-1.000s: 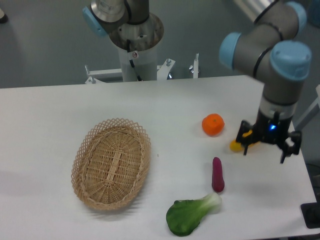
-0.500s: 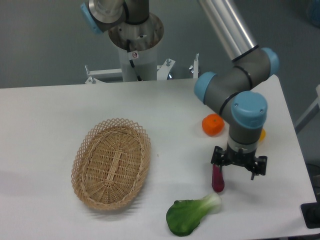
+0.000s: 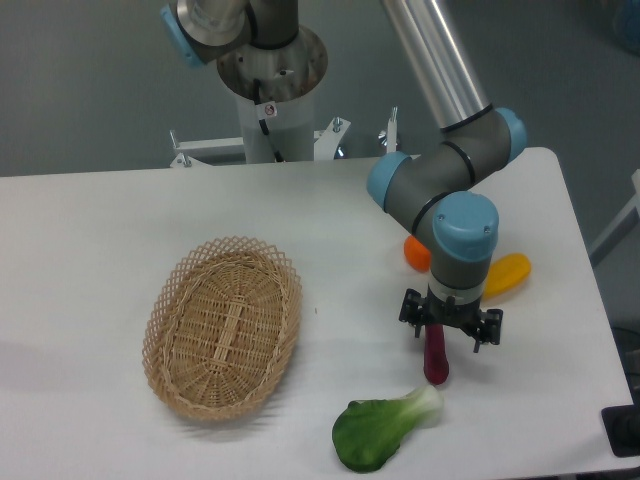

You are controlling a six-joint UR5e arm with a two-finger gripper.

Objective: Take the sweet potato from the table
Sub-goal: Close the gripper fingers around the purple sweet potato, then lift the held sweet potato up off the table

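Observation:
The sweet potato (image 3: 435, 361) is a slim magenta-purple piece lying on the white table (image 3: 90, 240), right of centre near the front; its upper end is hidden by the gripper. My gripper (image 3: 449, 331) hangs straight over that upper end, its two fingers spread wide to either side and holding nothing. I cannot tell whether the fingers touch the table.
A wicker basket (image 3: 223, 325) lies at the left centre. A green leafy vegetable (image 3: 382, 428) lies just in front of the sweet potato. A yellow-orange vegetable (image 3: 505, 274) lies to the right of the arm, and a round orange fruit (image 3: 415, 253) is mostly hidden behind it.
The arm has swung left from the table's right edge, past the yellow vegetable, to a spot over the sweet potato. The fingers stayed spread.

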